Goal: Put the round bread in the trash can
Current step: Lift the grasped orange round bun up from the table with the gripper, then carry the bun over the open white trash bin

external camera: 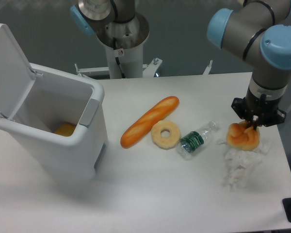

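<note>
- Round bread was at the gripper above the right side of the table, over a crumpled white tissue lying just nearer the camera.
- Gripper was up off the table at the bun's far top edge, fingertips touching it. Whether the jaws were clenched could not be told, fingers mostly hidden by the wrist.
- Trash can stood far left, lid flipped up, so the mouth was ready for a drop; something orange lay inside.
- Baguette, ring bread and small bottle lay between bun and bin, so the carry likely needed lift to clear them.
</note>
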